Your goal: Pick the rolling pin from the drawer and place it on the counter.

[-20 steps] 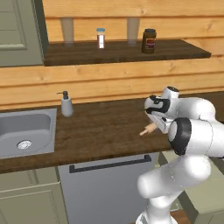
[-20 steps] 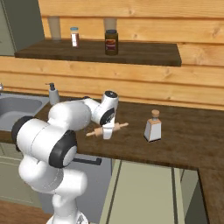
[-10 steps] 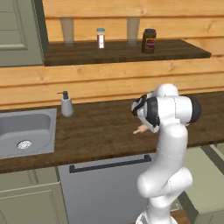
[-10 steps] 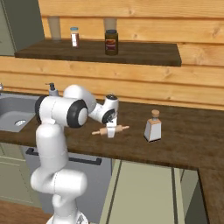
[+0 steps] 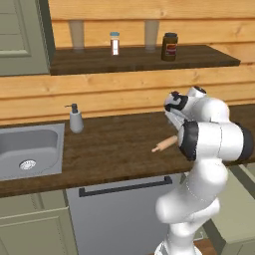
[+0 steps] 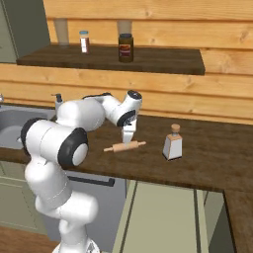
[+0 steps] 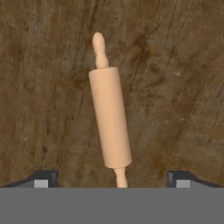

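— What lay under the hand?

— The rolling pin [image 7: 110, 123] lay flat on the counter [image 7: 179, 83], dark brown wood with streaky grain. Its tan barrel ran nearly up and down the view, leaning a little, the top end tipped toward the left.

— Were both handles visible?

— The upper knob stood clear against the wood. The lower one was partly cut off at the bottom edge.

— And the gripper [image 7: 111, 178]?

— Its two dark fingertips [image 7: 43, 177] rose at the bottom corners, spread wide apart, one on each side of the pin. Neither touched it; bare wood showed between each tip and the barrel.

— So nothing was held?

— Nothing sat between them but the pin's lower end, lying free.
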Robot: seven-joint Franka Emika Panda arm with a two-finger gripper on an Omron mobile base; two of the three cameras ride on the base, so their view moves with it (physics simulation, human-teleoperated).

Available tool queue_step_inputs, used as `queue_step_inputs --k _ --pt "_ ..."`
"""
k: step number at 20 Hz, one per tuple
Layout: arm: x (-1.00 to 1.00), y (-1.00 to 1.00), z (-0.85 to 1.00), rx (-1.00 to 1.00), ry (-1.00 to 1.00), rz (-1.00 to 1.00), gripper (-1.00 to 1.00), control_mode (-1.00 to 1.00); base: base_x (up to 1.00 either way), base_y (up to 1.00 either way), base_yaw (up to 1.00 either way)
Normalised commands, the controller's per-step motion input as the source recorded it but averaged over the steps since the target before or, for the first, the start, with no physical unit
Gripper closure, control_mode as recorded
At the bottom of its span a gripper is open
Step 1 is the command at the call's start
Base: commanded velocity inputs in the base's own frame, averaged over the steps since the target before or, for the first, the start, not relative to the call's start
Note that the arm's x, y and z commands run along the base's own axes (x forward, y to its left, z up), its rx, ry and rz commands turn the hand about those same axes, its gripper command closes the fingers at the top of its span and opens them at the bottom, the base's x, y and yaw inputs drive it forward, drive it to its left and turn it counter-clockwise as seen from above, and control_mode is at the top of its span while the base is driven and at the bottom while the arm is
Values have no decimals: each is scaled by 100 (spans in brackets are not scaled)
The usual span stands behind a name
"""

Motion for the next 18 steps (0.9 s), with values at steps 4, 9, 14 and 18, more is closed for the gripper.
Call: queue_step_inputs --k 4,9,14,18 --pt "-100 -2 92 3 -49 2 -100 -100 0 0 0" --pt "-100 0 75 0 -52 0 -100 -100 0 0 0" --pt "-100 8 100 0 -54 0 -100 -100 0 0 0" --pt "-100 27 100 0 -57 0 -100 -100 0 0 0"
